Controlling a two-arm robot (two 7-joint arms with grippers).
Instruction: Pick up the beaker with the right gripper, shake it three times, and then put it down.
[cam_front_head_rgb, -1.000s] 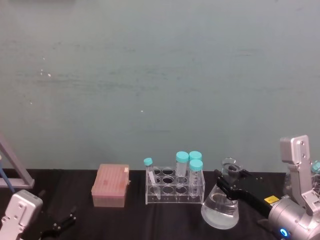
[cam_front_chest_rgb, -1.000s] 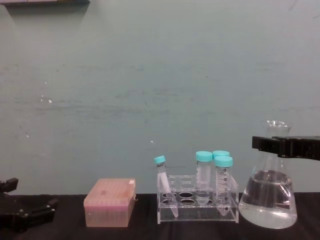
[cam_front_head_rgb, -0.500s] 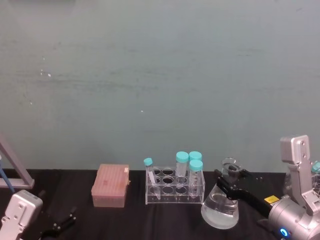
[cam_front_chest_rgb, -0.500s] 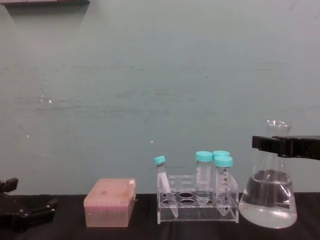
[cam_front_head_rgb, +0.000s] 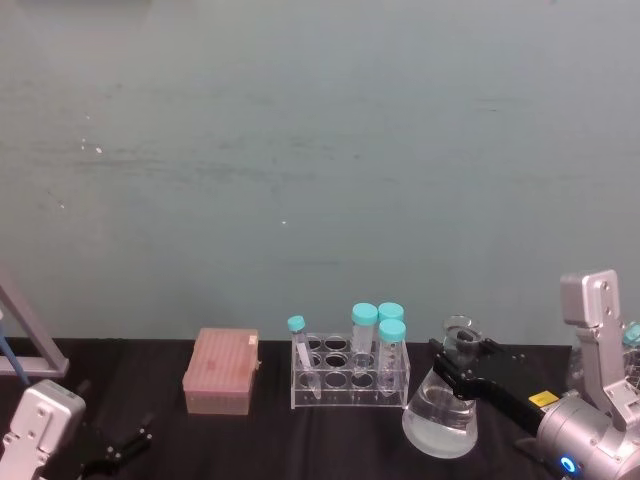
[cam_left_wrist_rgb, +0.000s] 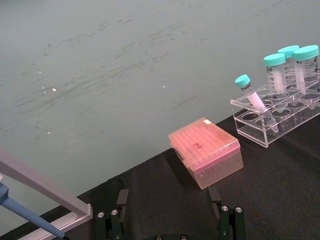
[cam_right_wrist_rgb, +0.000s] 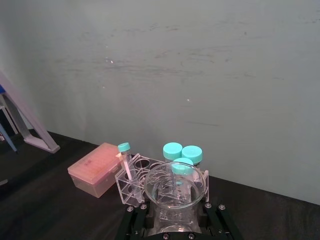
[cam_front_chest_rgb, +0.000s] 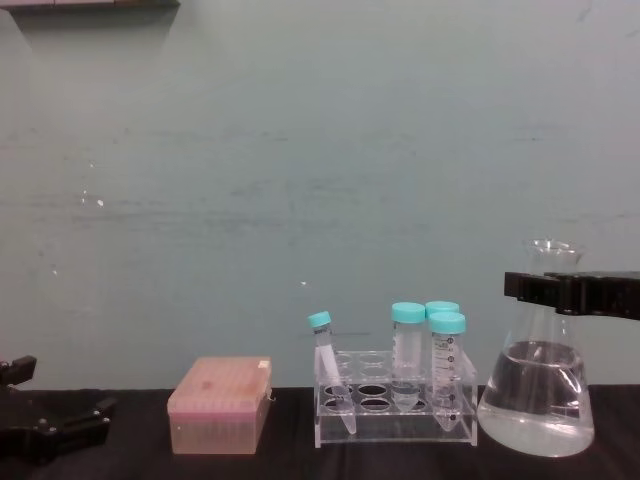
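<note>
On my screen the beaker (cam_front_head_rgb: 441, 415) stands upright on the black desk (cam_front_head_rgb: 330, 440), at the robot's right side, just beside the right end of the clear rack (cam_front_head_rgb: 350, 375). I cannot tell if the two touch. The beaker is filled with clear liquid up to about the middle of its wide body, and the surface of the liquid looks level. The right gripper (cam_front_head_rgb: 462, 362) reaches in from the right and is at the narrow neck, under the flared rim. Its jaws are one on each side of the neck and, as far as I can see in the right wrist view, they are clamped on the glass. In the chest view the black fingers (cam_front_chest_rgb: 545, 289) cross the neck horizontally, and the base of the beaker appears to rest on the desk. The rack holds four tubes (cam_front_head_rgb: 364, 325) with teal caps: a thin one leans at the left end and three bigger ones stand upright at the right end. A pink box (cam_front_head_rgb: 221, 372) lies to the left of the rack, apart from it. The left gripper (cam_front_head_rgb: 125, 445) rests low at the left near corner of the desk, well apart from everything, with its thin jaws spread apart and nothing between them.
</note>
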